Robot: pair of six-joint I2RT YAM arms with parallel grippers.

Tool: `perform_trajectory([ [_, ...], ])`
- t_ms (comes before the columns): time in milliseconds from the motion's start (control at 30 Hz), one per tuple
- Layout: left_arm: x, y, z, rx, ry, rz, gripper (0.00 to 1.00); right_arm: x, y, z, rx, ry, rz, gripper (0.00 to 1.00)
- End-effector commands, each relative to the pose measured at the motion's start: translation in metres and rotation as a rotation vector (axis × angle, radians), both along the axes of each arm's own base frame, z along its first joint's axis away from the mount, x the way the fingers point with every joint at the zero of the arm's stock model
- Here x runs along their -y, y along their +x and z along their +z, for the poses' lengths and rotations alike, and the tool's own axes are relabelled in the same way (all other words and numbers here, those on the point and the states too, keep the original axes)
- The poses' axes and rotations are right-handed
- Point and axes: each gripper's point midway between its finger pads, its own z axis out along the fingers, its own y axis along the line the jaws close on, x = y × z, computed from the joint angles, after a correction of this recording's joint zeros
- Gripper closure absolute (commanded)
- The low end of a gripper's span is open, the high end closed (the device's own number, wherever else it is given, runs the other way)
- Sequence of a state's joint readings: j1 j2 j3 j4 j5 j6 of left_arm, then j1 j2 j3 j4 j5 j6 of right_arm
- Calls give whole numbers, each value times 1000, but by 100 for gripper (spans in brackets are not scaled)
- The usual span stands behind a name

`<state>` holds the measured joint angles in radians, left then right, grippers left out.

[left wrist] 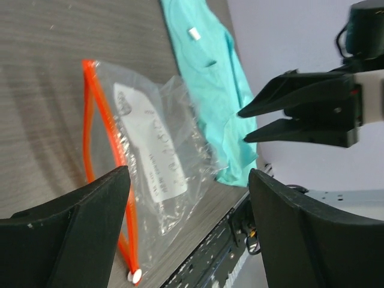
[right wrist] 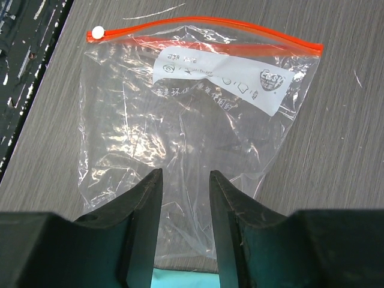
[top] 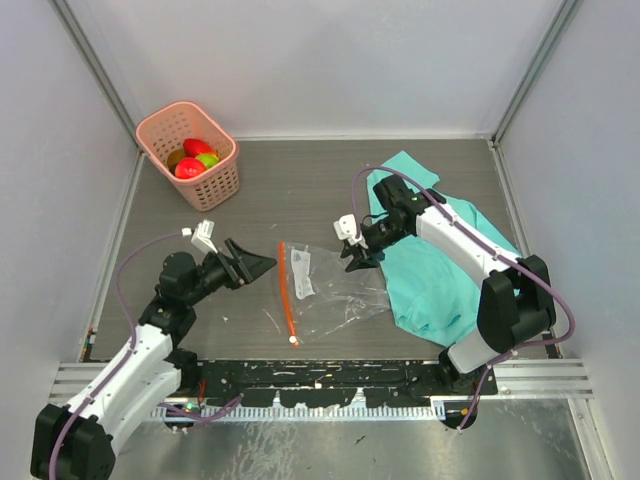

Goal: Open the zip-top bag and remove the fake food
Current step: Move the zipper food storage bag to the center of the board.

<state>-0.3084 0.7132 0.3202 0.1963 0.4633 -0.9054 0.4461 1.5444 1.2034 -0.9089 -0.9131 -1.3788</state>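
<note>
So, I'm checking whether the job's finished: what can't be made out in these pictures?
- Glossy plastic fruits in the pink plastic basket: top view, too small, walls hide lower ones; count unclear.
- White label on the clear crinkly zip-top bag: print too small, wrist views.
- Right gripper: right wrist view, own fingers hide part of the bag.
</note>
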Motion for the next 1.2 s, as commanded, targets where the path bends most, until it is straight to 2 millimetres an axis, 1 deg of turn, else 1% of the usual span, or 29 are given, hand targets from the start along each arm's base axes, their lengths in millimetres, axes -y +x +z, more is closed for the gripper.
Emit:
perform_trajectory([
  [0, -3, -1, -21, -23, 8, 65, 21, -2, -2, 25, -5, 43, -13, 57],
  [167, 6, -6, -43, -81, 17, 35, 23, -2, -2, 21, -14, 36, -13, 57],
  [300, 17, -7, -53, -106, 10, -8, 30, 0, -2, 18, -16, 30, -15, 57],
  [467, 27, -4, -67, -140, 18, -43, 34, 1, -2, 17, -13, 28, -14, 57],
  [567, 34, -3, -75, -157, 31, -74, 39, 2, -1, 17, -12, 28, -13, 57],
  [733, 45, 0, -80, -164, 19, -123, 53, 3, -2, 16, -12, 29, -11, 57],
  [833, 50, 1, -84, -168, 16, -142, 58, 3, -2, 16, -13, 29, -8, 57],
  [867, 51, 2, -85, -166, 16, -148, 61, 3, -2, 15, -13, 28, -7, 57],
  [900, 52, 1, -91, -179, 21, -153, 65, 3, -3, 15, -13, 28, -6, 57],
  [967, 53, 2, -94, -174, 25, -162, 74, 3, -3, 15, -13, 26, -5, 57],
  [1033, 55, 2, -93, -158, 24, -173, 83, 3, -3, 15, -13, 27, -3, 57],
  [1100, 54, 3, -93, -145, 25, -170, 94, 4, -3, 16, -12, 27, -4, 57],
  [1167, 51, 4, -91, -138, 29, -151, 98, 5, -3, 16, -10, 28, -6, 57],
])
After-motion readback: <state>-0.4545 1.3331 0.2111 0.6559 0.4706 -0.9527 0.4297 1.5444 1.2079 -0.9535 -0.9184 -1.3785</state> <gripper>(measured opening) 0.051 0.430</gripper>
